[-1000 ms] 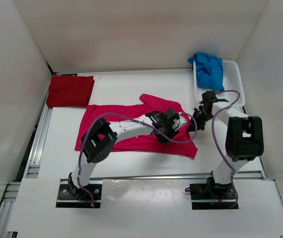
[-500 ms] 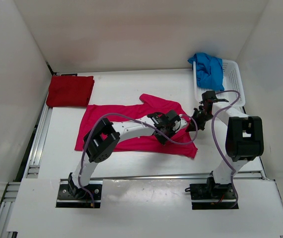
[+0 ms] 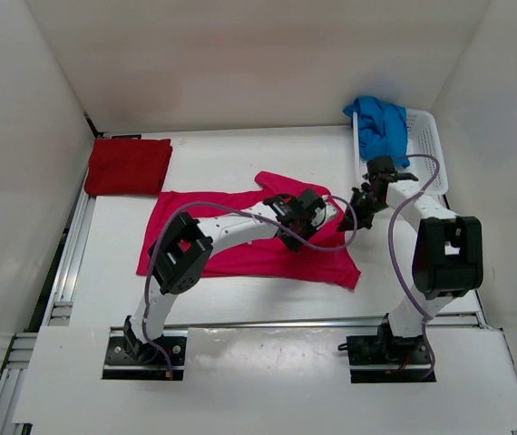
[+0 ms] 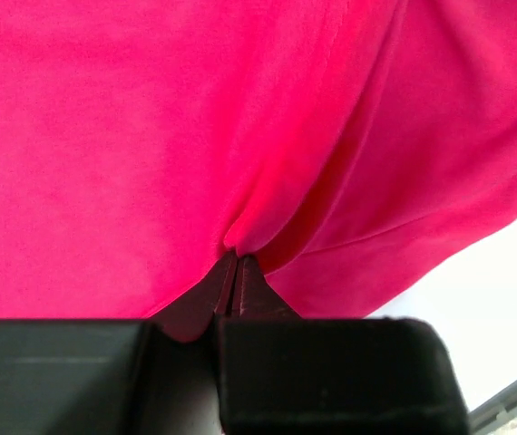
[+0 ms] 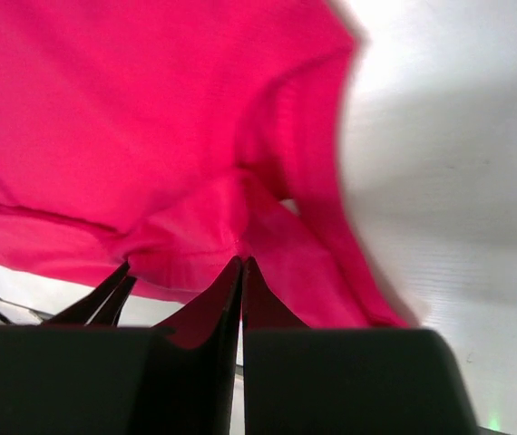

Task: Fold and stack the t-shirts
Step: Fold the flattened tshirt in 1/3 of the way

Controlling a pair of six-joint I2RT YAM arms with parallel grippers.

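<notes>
Top external view: we look down on a white worktop (image 3: 240,154) with white walls around it, both arms reaching in from six o'clock toward the middle.
worktop: it carries all three shirts and a basket; we read it as a clock face, twelve at the far wall.
pink t-shirt (image 3: 258,261): the largest piece. It lies mostly flat across the centre, running from nine o'clock toward four. Its edge toward two o'clock is drawn up into a bunch where the two claws meet it.
basket (image 3: 426,145): white mesh, at two o'clock beside the right wall.
dark red t-shirt (image 3: 129,166): folded into a neat rectangle at ten o'clock by the left wall, its near edge just beside the pink t-shirt's far left corner.
blue t-shirt (image 3: 381,127): a crumpled heap at one o'clock, sitting in the far end of the basket and spilling over its rim.
left claw (image 3: 317,210): clenched on the pink t-shirt. In the left wrist view its tips (image 4: 234,267) meet with a ridge of cloth (image 4: 150,118) gathered between them.
right claw (image 3: 365,201): clenched on the pink t-shirt's edge, just beside the left claw. In the right wrist view its tips (image 5: 240,267) are closed and the cloth (image 5: 150,109) is bunched around them, partly blurred.
</notes>
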